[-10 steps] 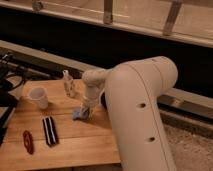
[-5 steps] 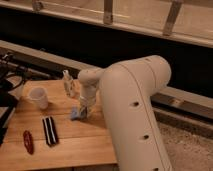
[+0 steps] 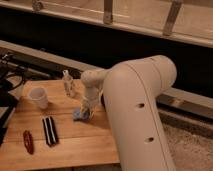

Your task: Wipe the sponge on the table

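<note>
A white robot arm (image 3: pixel 135 107) reaches down to a small soft blue sponge (image 3: pixel 79 115) on a light brown wooden plank table (image 3: pixel 75 145).

Furthest left of the sponge, near the table's front edge, lies a small dark red oblong object (image 3: pixel 27 141). A white cup (image 3: pixel 40 97) stands upright left of the sponge and further back. A black-and-white striped rectangular block (image 3: pixel 49 131) lies flat left of the sponge and nearer the front. A small clear bottle (image 3: pixel 68 84) stands upright just behind the sponge. The sponge lies on the table's middle. The pale gripper (image 3: pixel 86 107) points down right over the sponge, meeting its right part; it is shut, but whether it grips the sponge cannot be told.
</note>
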`<control>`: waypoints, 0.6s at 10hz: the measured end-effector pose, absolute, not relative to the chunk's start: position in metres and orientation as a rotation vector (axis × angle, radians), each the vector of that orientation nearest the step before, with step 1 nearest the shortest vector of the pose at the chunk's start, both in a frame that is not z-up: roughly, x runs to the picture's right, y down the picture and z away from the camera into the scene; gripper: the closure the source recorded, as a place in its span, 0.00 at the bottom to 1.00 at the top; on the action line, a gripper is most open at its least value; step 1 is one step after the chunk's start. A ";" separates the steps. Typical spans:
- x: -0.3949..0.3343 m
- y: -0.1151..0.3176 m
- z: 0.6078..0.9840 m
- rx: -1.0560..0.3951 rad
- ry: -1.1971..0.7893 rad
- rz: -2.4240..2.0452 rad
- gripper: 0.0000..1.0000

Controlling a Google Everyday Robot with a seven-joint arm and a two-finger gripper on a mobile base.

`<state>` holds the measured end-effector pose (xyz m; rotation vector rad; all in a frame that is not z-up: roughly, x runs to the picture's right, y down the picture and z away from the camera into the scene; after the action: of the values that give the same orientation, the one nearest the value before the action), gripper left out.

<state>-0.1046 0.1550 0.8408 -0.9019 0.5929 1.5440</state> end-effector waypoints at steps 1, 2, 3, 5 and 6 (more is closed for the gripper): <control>-0.109 0.153 0.841 -0.904 0.589 1.541 1.00; -0.113 0.152 0.842 -0.904 0.589 1.537 1.00; -0.117 0.148 0.847 -0.894 0.597 1.541 1.00; -0.115 0.136 0.859 -0.880 0.606 1.558 1.00; -0.107 0.117 0.877 -0.858 0.599 1.581 1.00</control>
<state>-0.1067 0.1171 0.8765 -0.8575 0.5985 1.5805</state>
